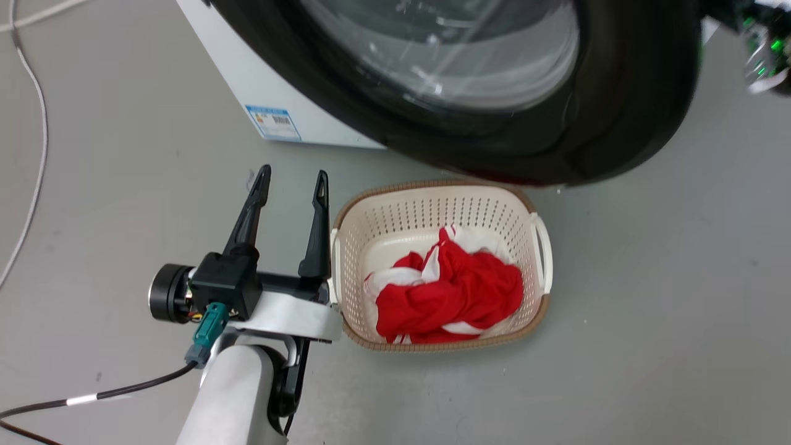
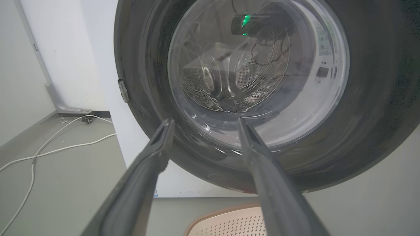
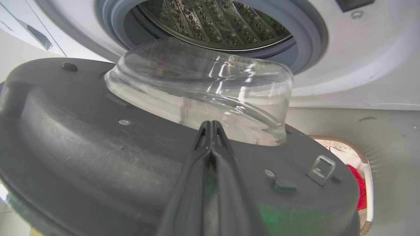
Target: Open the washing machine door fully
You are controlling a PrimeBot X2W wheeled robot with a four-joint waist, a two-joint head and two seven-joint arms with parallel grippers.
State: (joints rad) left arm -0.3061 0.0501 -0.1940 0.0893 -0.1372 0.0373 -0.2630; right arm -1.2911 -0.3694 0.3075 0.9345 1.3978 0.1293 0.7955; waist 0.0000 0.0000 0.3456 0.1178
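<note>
My right hand point(image 3: 210, 126) has its two dark fingers pressed together with nothing between them, pointing across the inner face of the large round glossy black washing machine door point(image 1: 624, 123); I cannot tell whether the tips touch it. My left hand point(image 1: 293, 178) hangs low, fingers spread and empty, just beside the cream perforated plastic laundry basket point(image 1: 432, 188) that holds a red cloth point(image 1: 451, 296). The door stands partly swung out from the white washer body point(image 1: 247, 74), with the perforated steel drum point(image 3: 213, 19) exposed. I expect it to be rigid and fairly heavy, moving only on its hinge arc, so it wants a steady push rather than a pinch. The bulging clear glass bowl point(image 3: 203, 88) looks slick and breakable, so I would press on the dark plastic near the small metal latch hook point(image 3: 321, 168) for leverage. The door's lower rim passes over the basket, seemingly apart from it. Its outer face looks toward my left hand, which may sit in the sweep. Thin white cables point(image 1: 37, 123) trail on the grey floor point(image 1: 649, 309) beyond.
</note>
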